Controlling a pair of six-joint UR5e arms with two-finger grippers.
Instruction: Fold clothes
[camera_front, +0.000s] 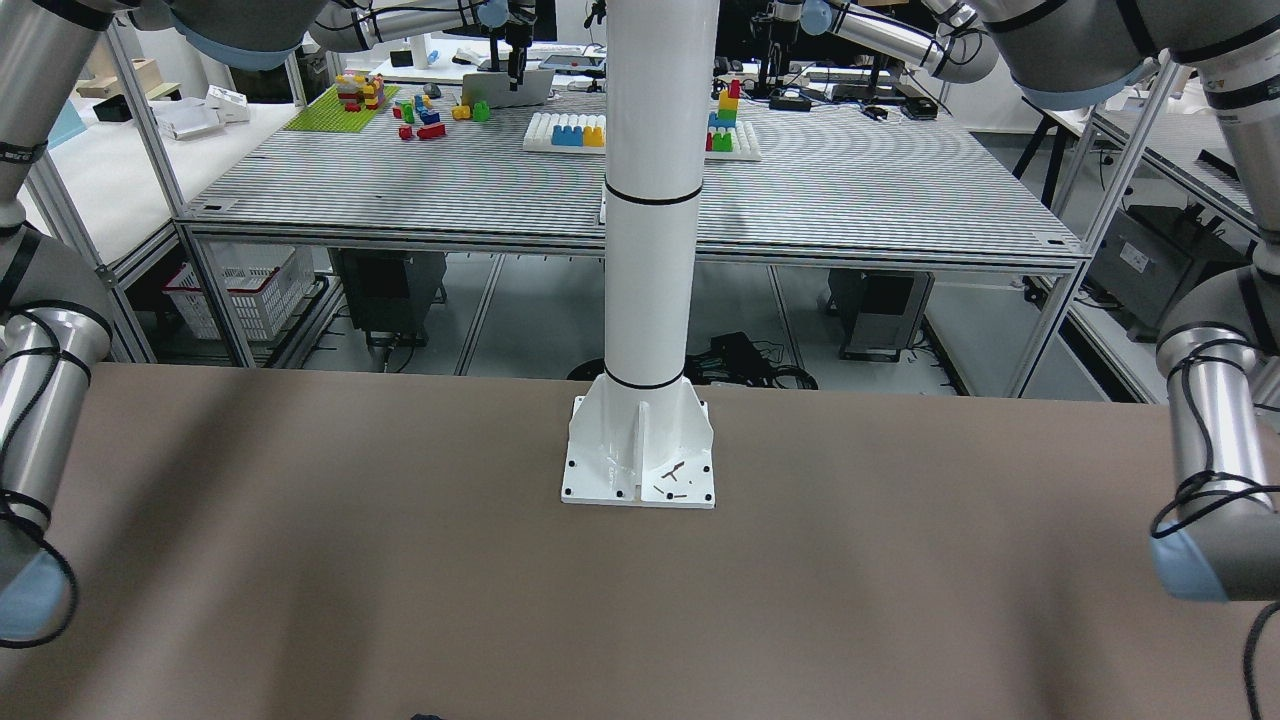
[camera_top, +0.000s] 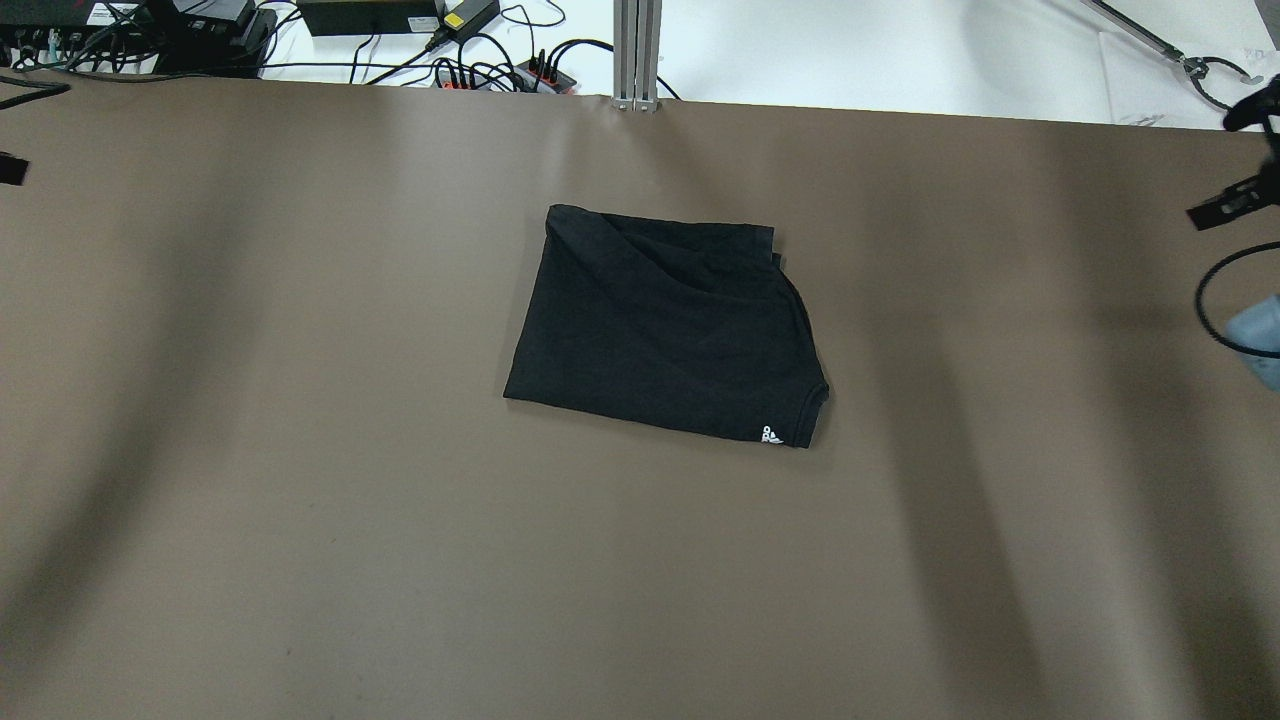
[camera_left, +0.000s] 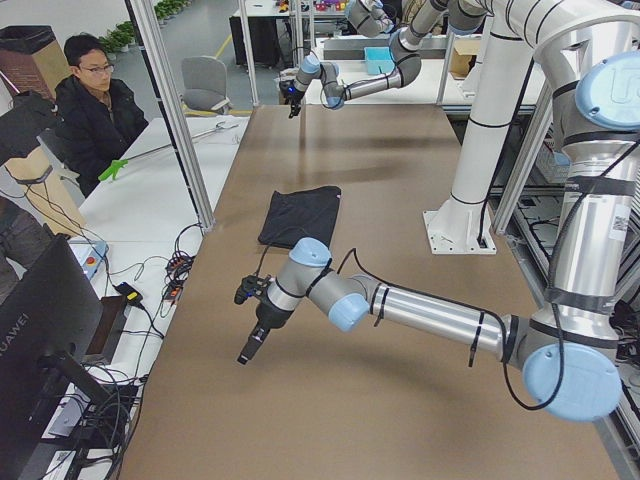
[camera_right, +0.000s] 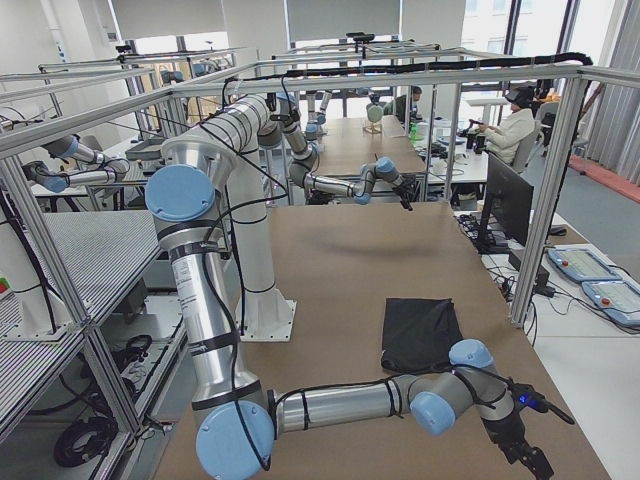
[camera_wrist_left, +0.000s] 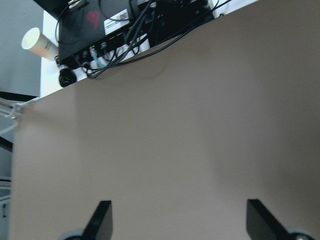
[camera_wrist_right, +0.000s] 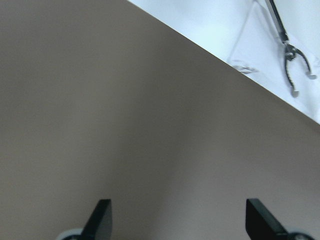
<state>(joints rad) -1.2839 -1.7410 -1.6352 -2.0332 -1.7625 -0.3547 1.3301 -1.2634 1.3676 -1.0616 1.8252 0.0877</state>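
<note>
**Black cloth** (camera_top: 665, 325) at mid-tabletop (camera_top: 300, 560). It lies flat, with a diagonal crease across its far half and a small white logo (camera_top: 768, 435) at its near right corner. Its long axis runs left to right, skewed so that the right end sits nearer the robot.

**Claws.** The left claw (camera_wrist_left: 175, 222) and right claw (camera_wrist_right: 175, 222) hang over bare tabletop at the left and right ends, toward the far side. Each is spread wide with nothing between its fingers.

**Relation.** The cloth lies inward from both claws, rightward of the left one and leftward of the right one, and well apart from each. The right claw appears somewhat the nearer, since the cloth sits slightly right of centre.

**Limits of view.** Neither wrist camera takes in the cloth. The front-facing view cuts it down to a dark sliver at the bottom edge. The number of layers, and where the free hems run beneath the top one, cannot be made out. By its thick right edge, the piece is judged to be already doubled over.
</note>
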